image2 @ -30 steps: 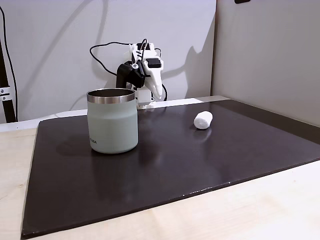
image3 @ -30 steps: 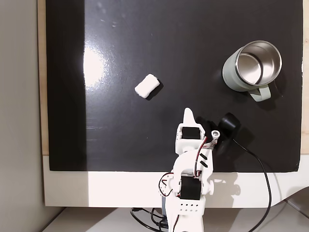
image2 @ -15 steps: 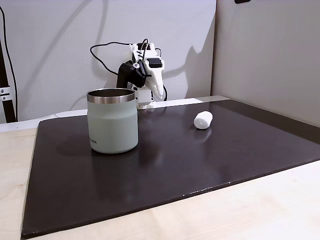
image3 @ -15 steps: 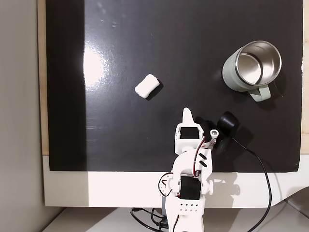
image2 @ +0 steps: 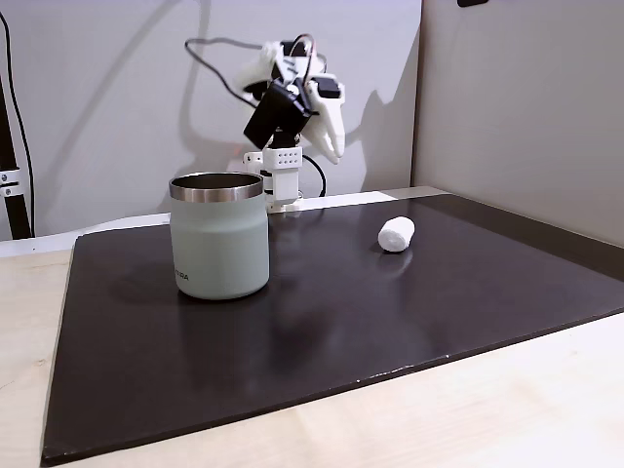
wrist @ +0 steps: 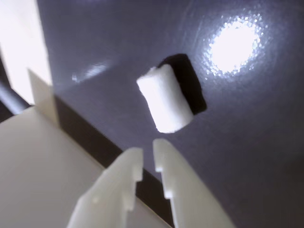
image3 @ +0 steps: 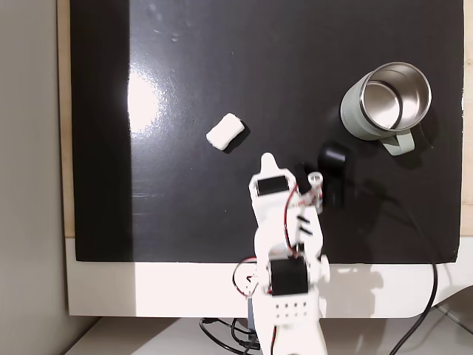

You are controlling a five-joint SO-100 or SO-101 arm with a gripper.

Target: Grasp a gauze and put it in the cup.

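Gauze: one small white roll [wrist: 166, 99], soft and fuzzy at the surface, short and cylindrical like a marshmallow, with blunt rounded ends; in the wrist view it lies tilted on the mat and throws a hard black shadow on its right.
Gauze place: lying on its side on the mat [image2: 390, 322], right of the cup and a little farther back in a fixed view [image2: 396, 234]; in the top-down fixed view [image3: 225, 132] it sits left of centre, well apart from the cup and just beyond the gripper tip.
Cup: one squat pale sage-green tumbler [image2: 219, 235], upright, matte wall, bare steel rim, small dark lettering low on its left; from above [image3: 388, 100] the inside is shiny metal and a handle sticks out at its lower right.
Gripper: one, white plastic, two fingers [wrist: 148, 159]; in the wrist view the tips stand a narrow slit apart with nothing between them, pointing at the gauze and short of it, not touching.
Arm: one, white with black motors and red wires [image3: 284, 229], raised above the far edge of the mat in a fixed view [image2: 292, 97].
Mat: one dark, smooth, glossy sheet, with a bright glare spot [wrist: 235, 42].
Table: pale wood [image2: 487, 419] around the mat.
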